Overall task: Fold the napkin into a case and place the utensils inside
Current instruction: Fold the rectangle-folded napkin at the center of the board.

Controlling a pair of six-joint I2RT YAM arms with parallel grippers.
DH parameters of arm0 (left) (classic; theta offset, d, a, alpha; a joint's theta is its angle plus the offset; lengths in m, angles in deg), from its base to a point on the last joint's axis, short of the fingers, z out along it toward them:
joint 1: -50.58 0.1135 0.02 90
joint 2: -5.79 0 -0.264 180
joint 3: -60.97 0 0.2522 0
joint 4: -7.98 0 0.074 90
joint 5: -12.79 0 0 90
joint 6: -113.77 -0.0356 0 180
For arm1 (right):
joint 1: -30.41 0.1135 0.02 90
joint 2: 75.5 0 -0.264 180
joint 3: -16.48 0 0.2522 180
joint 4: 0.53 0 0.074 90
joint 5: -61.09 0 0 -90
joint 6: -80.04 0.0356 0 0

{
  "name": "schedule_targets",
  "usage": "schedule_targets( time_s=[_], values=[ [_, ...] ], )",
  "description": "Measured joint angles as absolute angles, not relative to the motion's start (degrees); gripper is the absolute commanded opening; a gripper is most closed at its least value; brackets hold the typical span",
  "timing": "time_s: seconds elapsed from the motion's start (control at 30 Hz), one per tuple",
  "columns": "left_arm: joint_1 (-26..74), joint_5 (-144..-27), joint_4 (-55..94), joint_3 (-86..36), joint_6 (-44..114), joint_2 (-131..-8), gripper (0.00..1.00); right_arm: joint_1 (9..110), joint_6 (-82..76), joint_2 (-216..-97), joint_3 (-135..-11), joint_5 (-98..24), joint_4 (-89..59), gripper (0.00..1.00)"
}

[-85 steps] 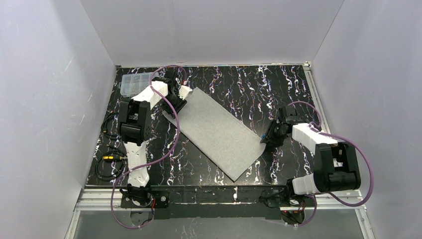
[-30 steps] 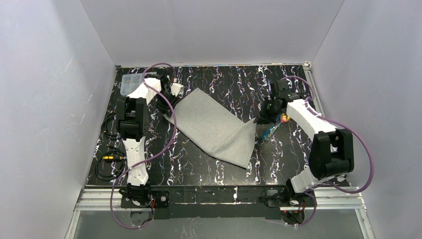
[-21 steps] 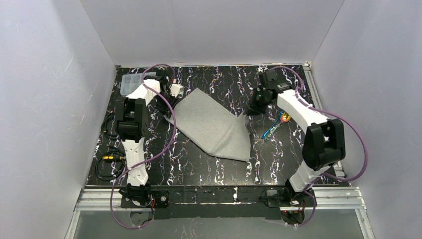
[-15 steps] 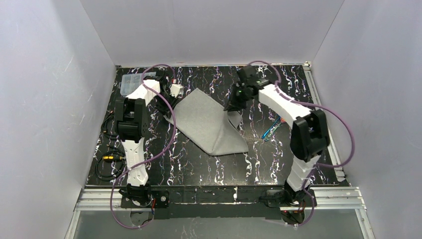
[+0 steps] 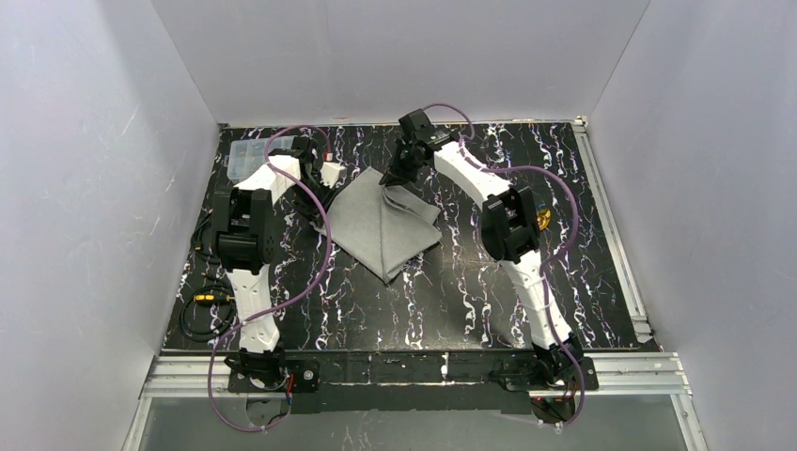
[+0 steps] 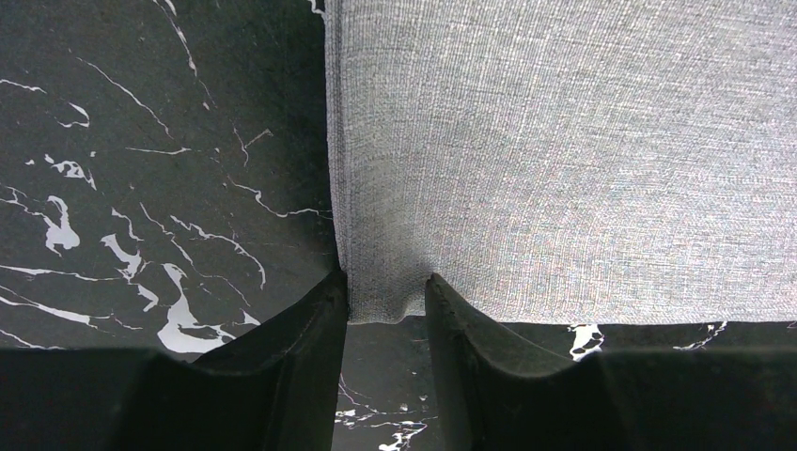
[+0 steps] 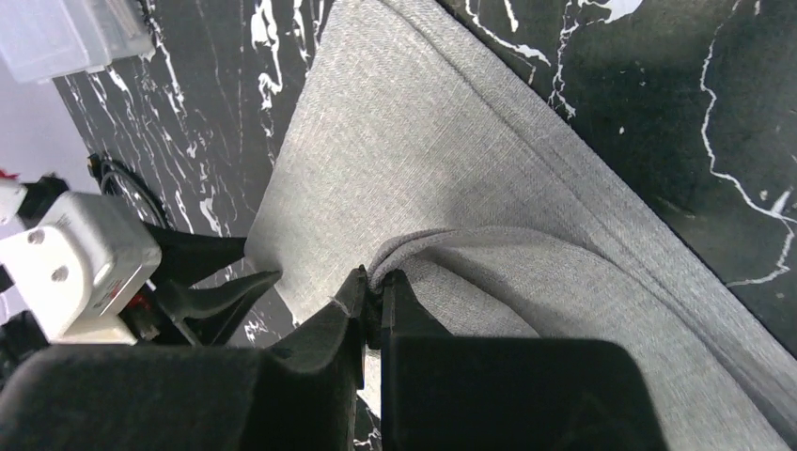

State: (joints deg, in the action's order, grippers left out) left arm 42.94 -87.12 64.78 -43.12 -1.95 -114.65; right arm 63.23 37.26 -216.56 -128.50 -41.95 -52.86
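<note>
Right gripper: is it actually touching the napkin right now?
Touching. The right wrist view shows the right gripper pinched shut on a raised fold of the napkin, with no gap.

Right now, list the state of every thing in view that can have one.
napkin: half folded, one end raised off the table, not yet a case
right gripper: shut on the napkin's raised fold
left gripper: fingers astride a napkin corner, grip unclear
gold utensil: lying on the table, outside the napkin
clear compartment box: lid state too small to tell
</note>
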Motion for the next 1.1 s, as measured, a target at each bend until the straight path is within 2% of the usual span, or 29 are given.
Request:
schedule_targets(
  time_s=[0.23, 0.33, 0.47, 0.63, 0.8, 0.9, 1.0, 1.1],
  values=[
    [42.99, -87.39, 64.61, -43.01, -1.93, -114.63, 0.33, 63.23, 42.46, -219.55, -129.16, -42.89, -49.60, 0.02],
    [43.05, -87.63, 64.22, -42.59, -1.88, -114.39, 0.34, 63.49, 45.59, -219.62, -127.73, -43.76, -44.29, 0.07],
    [43.10, -88.50, 63.95, -41.85, -1.73, -113.95, 0.33, 63.88, 49.74, -221.17, -127.69, -45.40, -38.28, 0.41],
    [43.12, -89.31, 63.60, -41.00, -1.58, -113.43, 0.33, 64.65, 53.83, -224.82, -128.04, -45.93, -32.64, 0.67],
    [43.34, -89.75, 63.10, -40.51, -1.42, -113.12, 0.33, 64.97, 56.50, -226.22, -128.15, -45.88, -29.51, 0.76],
    [43.34, -89.72, 62.93, -40.36, -1.38, -113.01, 0.33, 64.78, 56.67, -226.20, -129.18, -45.99, -28.75, 0.87],
    [43.36, -89.72, 62.80, -40.23, -1.40, -112.92, 0.32, 64.14, 54.55, -224.91, -128.67, -45.77, -28.75, 0.93],
    [43.40, -89.72, 62.77, -40.23, -1.42, -112.92, 0.32, 62.68, 50.81, -221.50, -127.01, -45.29, -31.07, 0.95]
  ],
)
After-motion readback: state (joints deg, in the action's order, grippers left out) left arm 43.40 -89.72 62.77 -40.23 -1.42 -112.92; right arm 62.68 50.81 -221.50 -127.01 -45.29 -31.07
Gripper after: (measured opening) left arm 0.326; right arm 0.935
